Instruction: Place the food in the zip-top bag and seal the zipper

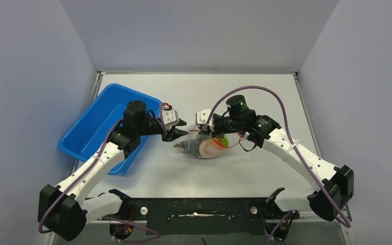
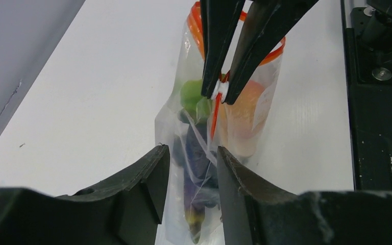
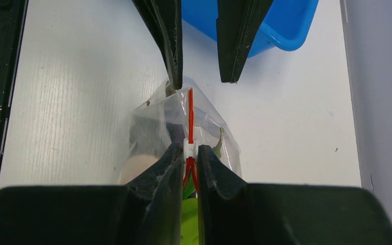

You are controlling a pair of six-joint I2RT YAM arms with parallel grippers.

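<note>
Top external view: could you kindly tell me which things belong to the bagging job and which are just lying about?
Job: zip-top bag, red zipper, white slider (in right end effector), lime-green fruit, orange-red fruit, grape bunch.
Lying about: blue plastic tray.

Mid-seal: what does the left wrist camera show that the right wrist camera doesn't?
Only left wrist: the orange-red fruit and, plainly, the purple grape bunch inside the zip-top bag. Only right wrist: the blue tray beyond the open left gripper, and a pale rounded piece in the bag. Both: the right gripper shut on the white slider of the red zipper, the lime-green fruit, the white table.
</note>
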